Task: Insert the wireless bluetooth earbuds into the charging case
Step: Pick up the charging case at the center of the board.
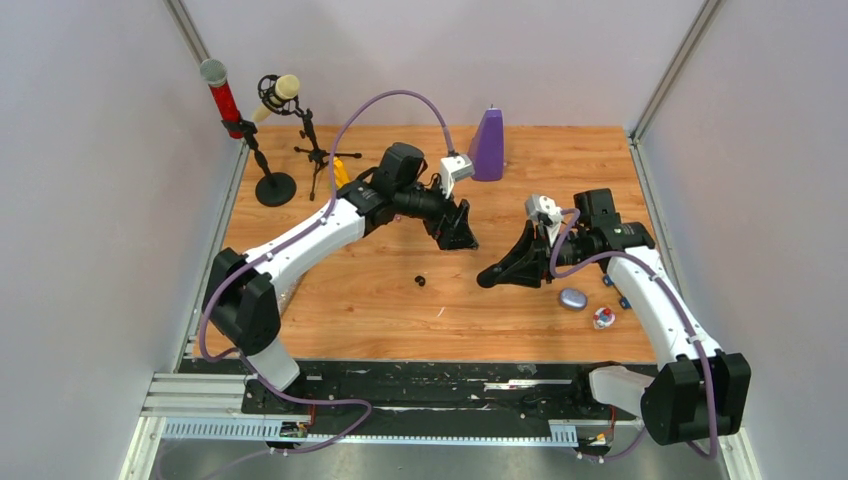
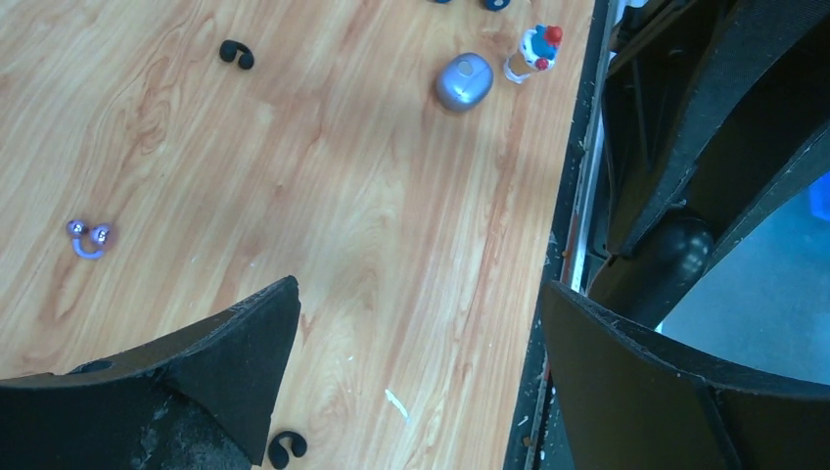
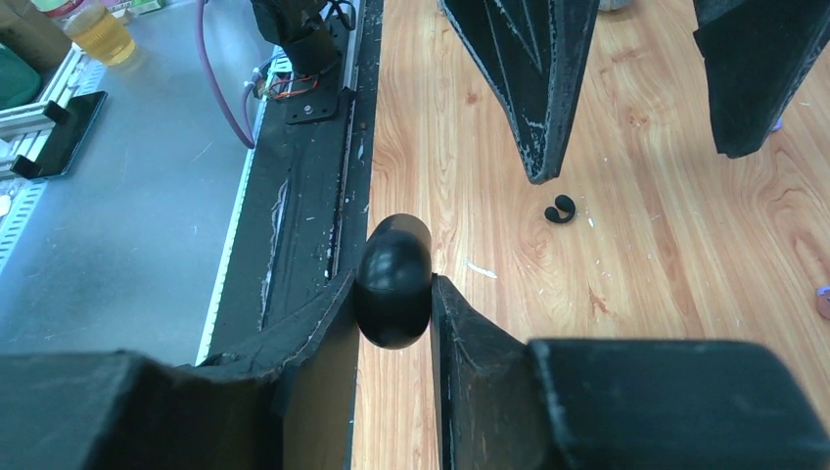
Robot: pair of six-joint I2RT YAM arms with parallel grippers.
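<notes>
My right gripper (image 3: 394, 286) is shut on a glossy black oval charging case (image 3: 394, 274), held above the table's middle; the case also shows in the left wrist view (image 2: 677, 257). One black earbud (image 3: 560, 208) lies on the wood just beyond it, below my left gripper (image 1: 458, 232). That gripper hangs open and empty over the table's middle (image 2: 419, 294). A second black earbud (image 2: 236, 53) and a pale purple earbud (image 2: 88, 238) lie farther off. A closed pale purple case (image 1: 572, 298) rests by the right arm.
A small red, white and blue toy (image 1: 603, 318) stands next to the purple case. A purple cone (image 1: 487, 146) is at the back, and two microphones on stands (image 1: 272, 180) are at the back left. A black rail (image 3: 303, 206) borders the wooden table's near edge.
</notes>
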